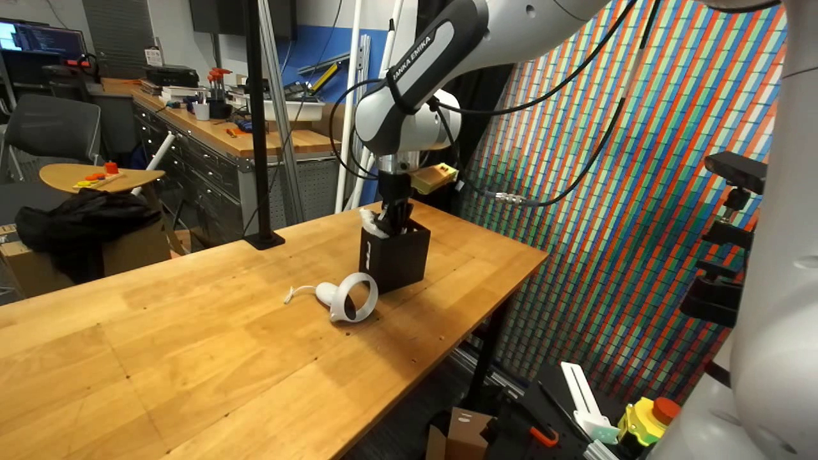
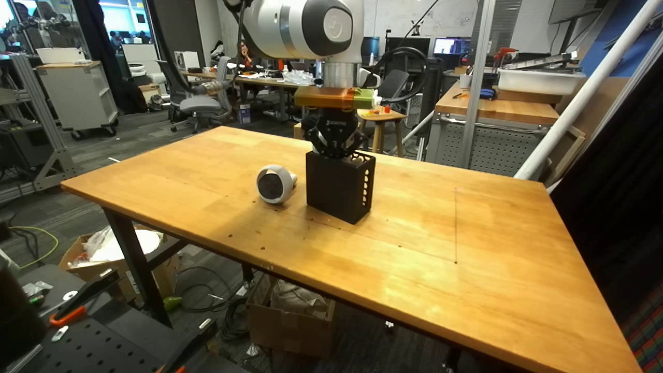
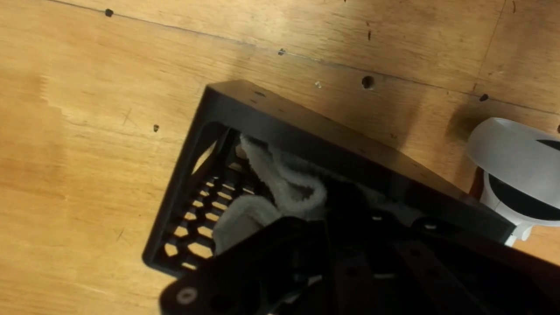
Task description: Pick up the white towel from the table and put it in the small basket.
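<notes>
Robot arm, its pale column closest to the lens, bends over a long wooden table in an exterior view. Upright on the wood stands a small black basket, its side pierced with holes. Pointing down over it is the gripper, its tips apparently below the rim and out of sight in both exterior views. The fingers are pressed together; whether they pinch a fold of cloth between them cannot be told. Just beside the basket, a strip of wood between, lies a white game controller. Bunched smaller is the white towel: the wrist view shows folds inside the basket, close against the fingers, and a tuft rises above the rim at a corner in an exterior view.

The task appears to be at its placing step, with the cloth off the table and most of what can be seen of it within the walls. Next would come spreading the fingers to free any cloth they hold, then a straight lift that leaves towel and basket behind; the raised tuft may need tucking in so it does not spill over the edge.
</notes>
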Tool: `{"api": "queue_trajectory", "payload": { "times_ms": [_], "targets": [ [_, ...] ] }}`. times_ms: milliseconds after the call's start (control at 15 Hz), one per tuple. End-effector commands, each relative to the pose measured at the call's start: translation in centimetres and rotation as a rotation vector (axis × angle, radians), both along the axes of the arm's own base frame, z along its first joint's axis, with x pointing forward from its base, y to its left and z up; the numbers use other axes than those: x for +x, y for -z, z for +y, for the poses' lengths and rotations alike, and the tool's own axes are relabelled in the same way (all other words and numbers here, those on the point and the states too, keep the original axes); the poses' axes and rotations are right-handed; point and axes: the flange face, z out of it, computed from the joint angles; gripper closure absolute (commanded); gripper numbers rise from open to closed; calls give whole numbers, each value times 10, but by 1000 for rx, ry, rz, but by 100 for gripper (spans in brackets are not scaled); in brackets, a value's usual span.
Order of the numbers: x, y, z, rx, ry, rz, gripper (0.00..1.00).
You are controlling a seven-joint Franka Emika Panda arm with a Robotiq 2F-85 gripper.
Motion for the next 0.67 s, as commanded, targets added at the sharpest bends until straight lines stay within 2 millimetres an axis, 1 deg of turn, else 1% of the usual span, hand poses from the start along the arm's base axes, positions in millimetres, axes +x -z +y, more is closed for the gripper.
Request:
{"api": "queue_trajectory", "payload": {
  "times_ms": [0,133,267,400,600],
  "targets": [
    [6,9,-4,34,-6,16,100],
    [5,14,-6,41,-2,25,100],
    [1,14,-7,41,1,33,100],
    [-4,7,-9,35,6,35,100],
    [-11,-9,-8,20,11,28,100]
  ]
}}
